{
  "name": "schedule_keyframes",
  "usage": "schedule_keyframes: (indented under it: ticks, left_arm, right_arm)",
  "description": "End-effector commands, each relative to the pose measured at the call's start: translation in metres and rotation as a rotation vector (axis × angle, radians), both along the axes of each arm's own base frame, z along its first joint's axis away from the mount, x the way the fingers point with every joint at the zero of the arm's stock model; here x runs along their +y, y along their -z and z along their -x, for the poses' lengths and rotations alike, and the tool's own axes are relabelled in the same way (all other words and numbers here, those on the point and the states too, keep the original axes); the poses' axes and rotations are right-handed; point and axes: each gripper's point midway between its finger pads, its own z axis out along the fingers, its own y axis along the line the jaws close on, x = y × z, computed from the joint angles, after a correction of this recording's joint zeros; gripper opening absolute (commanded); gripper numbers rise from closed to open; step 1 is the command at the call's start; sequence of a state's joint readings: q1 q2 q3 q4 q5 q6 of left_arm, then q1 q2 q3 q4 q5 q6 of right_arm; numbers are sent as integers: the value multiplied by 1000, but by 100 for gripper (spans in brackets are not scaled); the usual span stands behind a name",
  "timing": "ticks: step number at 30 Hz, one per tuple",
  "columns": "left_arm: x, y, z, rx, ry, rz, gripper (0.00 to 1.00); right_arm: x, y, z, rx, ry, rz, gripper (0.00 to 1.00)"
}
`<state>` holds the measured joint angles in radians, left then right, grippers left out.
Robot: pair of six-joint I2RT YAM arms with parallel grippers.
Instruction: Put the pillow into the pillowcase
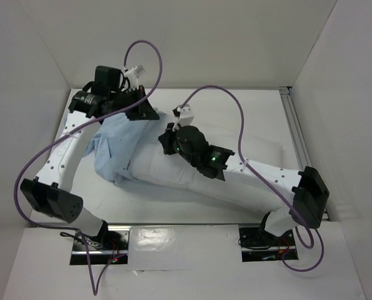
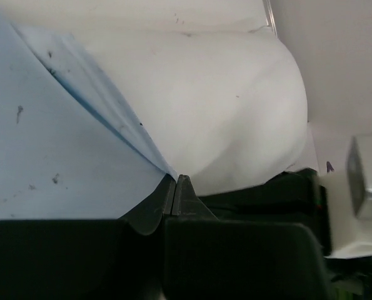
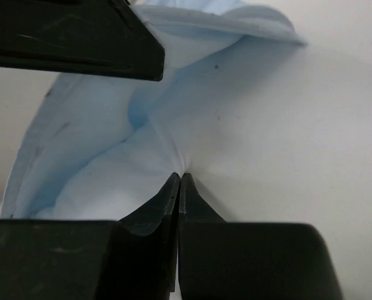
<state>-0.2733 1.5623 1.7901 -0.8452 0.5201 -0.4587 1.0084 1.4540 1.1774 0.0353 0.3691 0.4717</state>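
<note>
The white pillow (image 1: 167,170) lies across the table, its left end inside the light blue pillowcase (image 1: 119,147). My left gripper (image 1: 142,112) is at the case's far edge. In the left wrist view it (image 2: 176,178) is shut on the speckled blue hem (image 2: 79,144), with the bare pillow (image 2: 223,106) bulging just to the right. My right gripper (image 1: 169,139) sits on top of the pillow at the case's mouth. In the right wrist view it (image 3: 180,176) is shut on puckered pillow fabric (image 3: 286,144), where the white runs into the blue opening of the pillowcase (image 3: 92,144).
White walls close in the table (image 1: 148,206) on the left, back and right. A metal rail (image 1: 295,128) runs along the right edge. Purple cables (image 1: 236,106) loop over both arms. The left gripper's fingers (image 3: 79,37) hang close above the right gripper.
</note>
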Motion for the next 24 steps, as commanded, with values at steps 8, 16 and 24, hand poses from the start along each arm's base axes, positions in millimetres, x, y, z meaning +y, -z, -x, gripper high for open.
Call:
schedule_keyframes:
  ticks: [8, 16, 24]
  left_arm:
    - [7, 71, 3, 172, -41, -72, 0]
    - [5, 74, -8, 175, -63, -70, 0]
    - [-6, 70, -18, 176, -49, -43, 0]
  right_arm:
    - [-14, -17, 3, -27, 25, 41, 83]
    - [-94, -30, -29, -55, 148, 246, 97]
    - [-94, 59, -94, 158, -175, 559, 100]
